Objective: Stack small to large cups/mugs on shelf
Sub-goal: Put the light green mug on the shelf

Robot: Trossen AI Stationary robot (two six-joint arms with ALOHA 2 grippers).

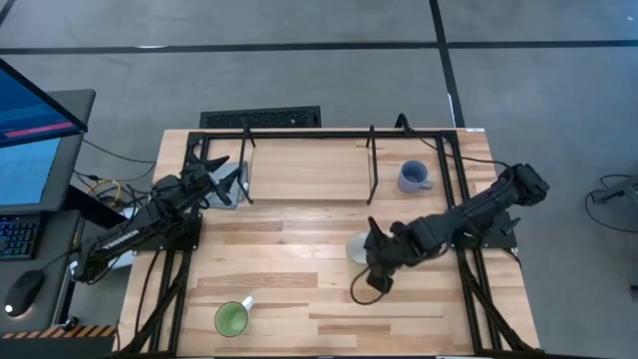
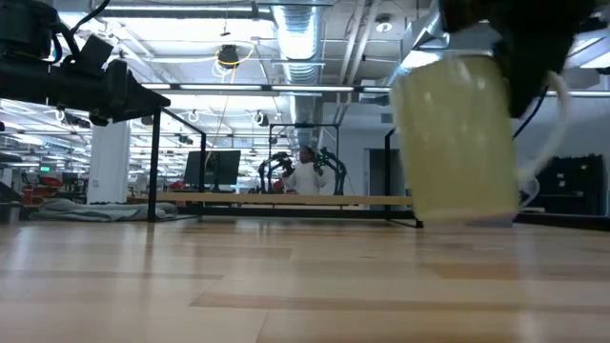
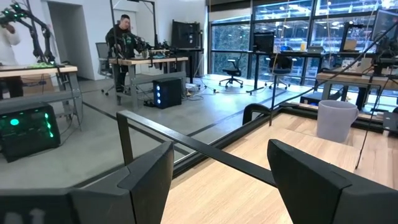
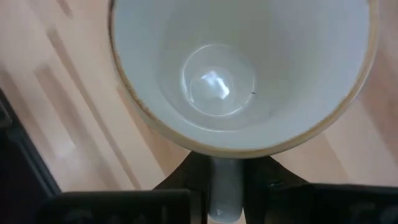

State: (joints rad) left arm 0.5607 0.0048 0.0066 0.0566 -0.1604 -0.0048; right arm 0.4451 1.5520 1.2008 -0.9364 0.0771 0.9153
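The cream mug hangs from my right gripper over the middle of the table, and shows large in the low view. My right gripper is shut on it. The blue-grey mug stands upright on the tabletop, just right of the shelf's right end. The green mug stands on the tabletop near the near-left corner. My left gripper is open, holding nothing, by the shelf's left end. The blue-grey mug also shows far off in its wrist view. My right gripper pinches the cream mug's handle between its two fingers, one on each side. It comes from above, looking down into the open mug. In the low view the mug is lifted clear of the table, nearly upright, with the handle under the gripper.
The shelf's black frame has upright rods and a rail along its edge. Bare wood tabletop lies between the shelf and the green mug. A keyboard and monitor sit off the table's left; people show in the room behind.
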